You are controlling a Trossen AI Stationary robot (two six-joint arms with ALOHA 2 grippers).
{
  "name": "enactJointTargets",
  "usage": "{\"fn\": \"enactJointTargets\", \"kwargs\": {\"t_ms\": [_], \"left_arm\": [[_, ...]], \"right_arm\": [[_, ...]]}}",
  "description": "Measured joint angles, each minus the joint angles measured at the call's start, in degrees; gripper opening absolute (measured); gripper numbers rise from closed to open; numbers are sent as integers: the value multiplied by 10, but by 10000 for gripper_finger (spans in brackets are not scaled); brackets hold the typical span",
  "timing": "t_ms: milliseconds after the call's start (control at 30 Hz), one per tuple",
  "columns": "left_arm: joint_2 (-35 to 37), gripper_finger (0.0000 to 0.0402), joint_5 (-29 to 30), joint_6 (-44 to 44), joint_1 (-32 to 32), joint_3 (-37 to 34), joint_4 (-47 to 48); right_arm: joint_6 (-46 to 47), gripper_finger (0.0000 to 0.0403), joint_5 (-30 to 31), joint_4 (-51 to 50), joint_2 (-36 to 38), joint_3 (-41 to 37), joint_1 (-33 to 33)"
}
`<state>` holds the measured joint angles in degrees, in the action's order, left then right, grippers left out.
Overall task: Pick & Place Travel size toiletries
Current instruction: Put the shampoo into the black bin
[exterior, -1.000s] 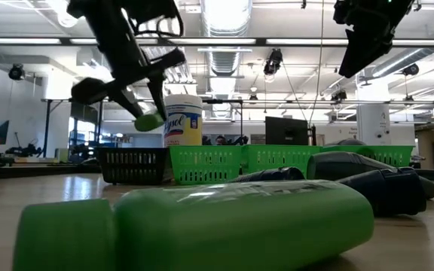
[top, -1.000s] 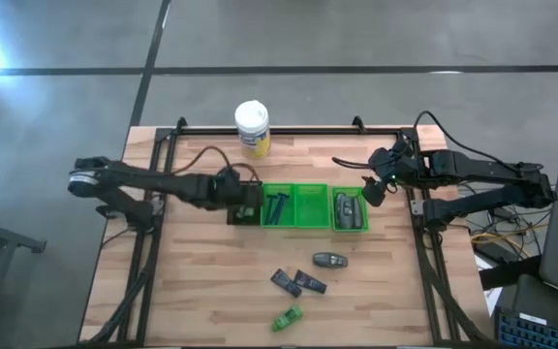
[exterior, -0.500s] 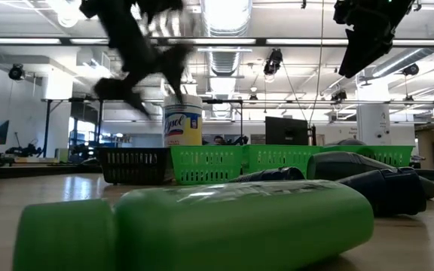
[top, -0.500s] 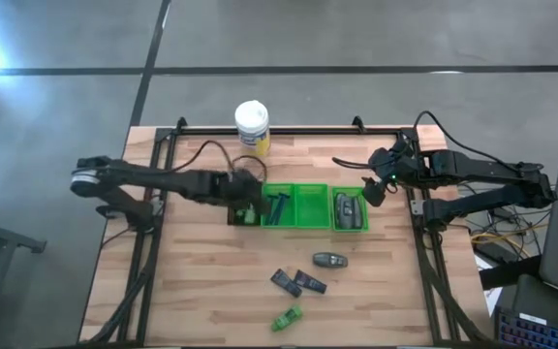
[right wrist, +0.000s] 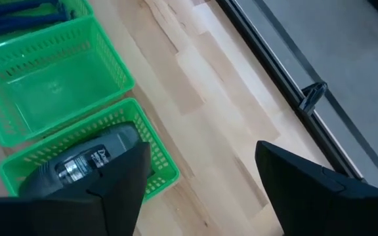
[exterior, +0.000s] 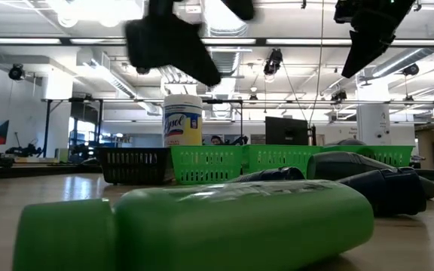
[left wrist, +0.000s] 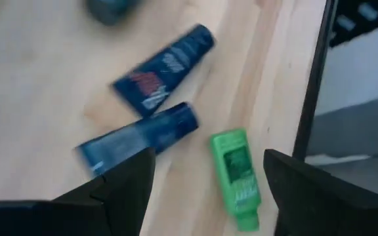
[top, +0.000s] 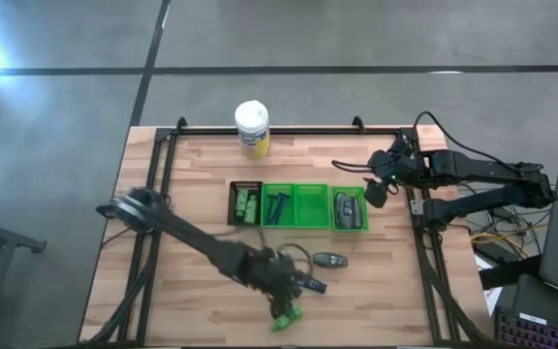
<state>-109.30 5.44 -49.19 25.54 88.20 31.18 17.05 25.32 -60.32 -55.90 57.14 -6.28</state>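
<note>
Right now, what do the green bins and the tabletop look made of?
Green bins: likely moulded plastic, slightly glossy; the lattice walls let light through in the right wrist view. Tabletop: looks like pale wood planks with visible grain and seams, matte, framed by black metal-looking rails.

Lit evenly from above by long ceiling lights, very bright, almost white in the low view. Soft, weak shadows on the wooden table. Strong glare on the floor at the upper left corner of the high view. Motion blur on the left arm and across the left wrist view. Out of focus: green bottle close to the low camera.
</note>
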Motion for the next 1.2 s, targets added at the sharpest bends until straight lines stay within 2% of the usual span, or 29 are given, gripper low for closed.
{"fn": "enactJointTargets", "kwargs": {"t_ms": [167,367,633,900,1033,1200], "left_arm": [[-107,288,-9,16,22,119,80],[-174,289,-18,9,51,213,143],[-232,294,-18,-123,78,274,164],[-267,291,-17,-168,81,274,212],[-267,255,-16,-172,74,273,228],[-256,169,8,-111,68,269,258]], "right_arm": [[-3,275,0,-30,0,0,0],[-13,295,0,-56,0,0,0],[-27,321,3,-53,8,0,0],[-27,343,6,-49,10,-2,0],[-22,348,6,-49,10,-2,0],[-22,344,6,-45,11,-2,0]]}}
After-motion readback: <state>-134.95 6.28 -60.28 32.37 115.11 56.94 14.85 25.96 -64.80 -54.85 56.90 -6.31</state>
